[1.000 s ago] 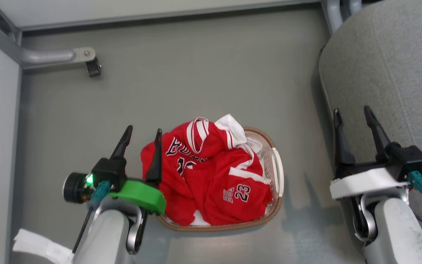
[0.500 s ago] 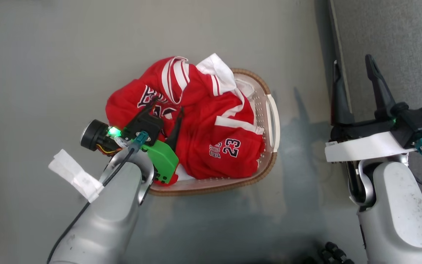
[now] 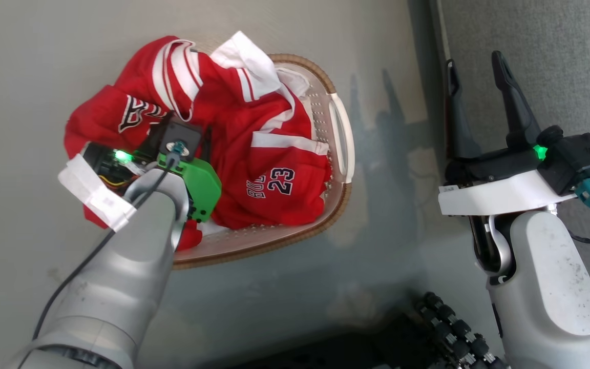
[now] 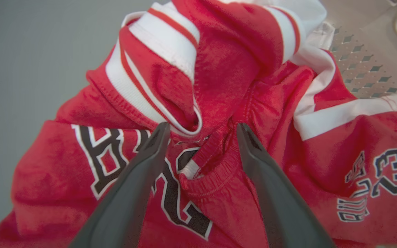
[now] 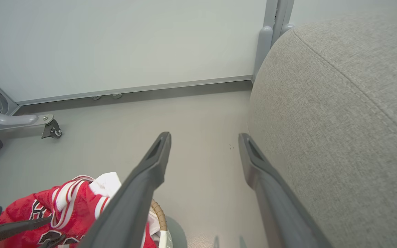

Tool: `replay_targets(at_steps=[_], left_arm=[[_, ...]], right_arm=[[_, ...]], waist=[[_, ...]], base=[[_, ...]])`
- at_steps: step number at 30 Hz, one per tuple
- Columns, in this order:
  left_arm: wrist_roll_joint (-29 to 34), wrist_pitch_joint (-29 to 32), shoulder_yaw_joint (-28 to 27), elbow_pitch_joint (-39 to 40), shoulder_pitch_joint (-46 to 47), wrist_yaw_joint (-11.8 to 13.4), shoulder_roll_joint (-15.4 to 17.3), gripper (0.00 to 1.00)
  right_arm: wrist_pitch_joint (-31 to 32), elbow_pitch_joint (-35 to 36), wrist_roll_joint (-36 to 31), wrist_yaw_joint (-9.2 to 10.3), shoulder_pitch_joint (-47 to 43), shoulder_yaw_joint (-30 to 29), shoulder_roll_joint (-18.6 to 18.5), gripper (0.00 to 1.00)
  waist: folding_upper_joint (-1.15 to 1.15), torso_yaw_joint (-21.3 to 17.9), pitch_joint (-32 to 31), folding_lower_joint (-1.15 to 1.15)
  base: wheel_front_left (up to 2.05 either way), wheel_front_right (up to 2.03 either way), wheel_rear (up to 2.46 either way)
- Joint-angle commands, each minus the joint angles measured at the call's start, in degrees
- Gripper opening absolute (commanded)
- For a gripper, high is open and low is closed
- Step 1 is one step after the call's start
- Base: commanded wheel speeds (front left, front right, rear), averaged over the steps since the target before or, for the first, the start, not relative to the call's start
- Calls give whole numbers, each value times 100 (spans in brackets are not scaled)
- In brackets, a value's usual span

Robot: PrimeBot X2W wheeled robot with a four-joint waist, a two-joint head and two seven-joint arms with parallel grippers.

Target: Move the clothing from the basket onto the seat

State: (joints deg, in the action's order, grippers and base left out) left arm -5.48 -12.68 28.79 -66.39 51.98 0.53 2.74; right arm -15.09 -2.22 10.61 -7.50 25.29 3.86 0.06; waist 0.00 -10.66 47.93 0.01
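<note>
The red clothing (image 3: 269, 159) with white stripes, "BULLS" and 23 lies heaped in the white perforated basket (image 3: 340, 138), spilling over its left rim. My left gripper (image 3: 182, 134) points down into the heap. In the left wrist view that left gripper (image 4: 202, 129) is open, its fingers either side of a bunched fold and elastic band of the clothing (image 4: 271, 96), close to the fabric. My right gripper (image 3: 474, 61) is open and empty, held at the edge of the grey seat (image 3: 556, 66). The right wrist view shows the right gripper (image 5: 204, 137) over floor beside the seat (image 5: 339, 120).
A white cloth (image 3: 244, 51) peeks out under the red garments at the basket's far end. A grey frame leg with a caster (image 5: 47, 124) stands by the wall. Black ribbed parts (image 3: 448, 328) sit low in the head view. Grey floor surrounds the basket.
My left gripper has swung from beside the basket to over the clothing and gone down onto it, staying open. The head camera has shifted. The right gripper has moved down.
</note>
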Motion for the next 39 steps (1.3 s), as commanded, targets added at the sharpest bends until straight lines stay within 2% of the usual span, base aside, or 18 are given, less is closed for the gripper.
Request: replay_targets(at_steps=[1,11,12,13,14,15,16,17,18,23,27,35,39], left_arm=[[-36,-2,-55,-95,159,93,70,100],[-208,36,-171,-486,522,376,163,100],[-230,61,-184,-513,545,405,161,97],[-249,74,-198,-525,568,430,161,88],[-278,68,-214,-532,590,451,161,70],[-309,47,-232,-541,604,477,160,47],[-340,32,-242,-550,604,485,157,34],[-357,22,-254,-563,607,472,153,9],[-360,12,-254,-567,607,467,150,0],[-450,-51,-250,-597,548,407,116,0],[-591,-148,-279,-511,463,265,80,0],[-651,-263,-158,-76,138,-149,49,0],[-592,-258,-38,490,-128,-329,54,0]], right_arm=[[-16,30,36,2,33,13,-12,100],[-16,31,161,2,32,110,-13,100],[-16,30,168,2,31,123,-13,100],[-16,29,174,2,31,132,-13,100],[-16,29,185,2,31,137,-13,100],[-16,29,190,2,31,142,-13,100],[-16,27,195,2,30,141,-13,100],[-16,21,198,2,29,140,-13,100],[-16,12,198,2,27,136,-13,100],[-16,-51,173,2,34,59,-13,100],[-16,-127,94,2,-10,-29,-15,100],[-16,-429,-163,2,-164,-229,-19,100],[-16,-592,-318,2,-320,-389,-19,100]], waist=[[0,-145,137,-1],[0,-277,230,-1],[0,-288,236,-1],[0,-297,240,-1],[0,-303,243,-1],[0,-310,246,-1],[0,-312,245,-1],[0,-313,241,-1],[0,-310,236,-1],[0,-243,154,-1],[0,-110,-7,-1],[0,257,-610,-1],[0,516,-1076,-1]], base=[[0,0,0],[0,0,0],[0,0,0],[0,0,0],[0,0,0],[0,0,0],[0,0,0],[0,0,0],[0,0,0],[0,0,0],[0,0,0],[0,0,0],[0,0,0]])
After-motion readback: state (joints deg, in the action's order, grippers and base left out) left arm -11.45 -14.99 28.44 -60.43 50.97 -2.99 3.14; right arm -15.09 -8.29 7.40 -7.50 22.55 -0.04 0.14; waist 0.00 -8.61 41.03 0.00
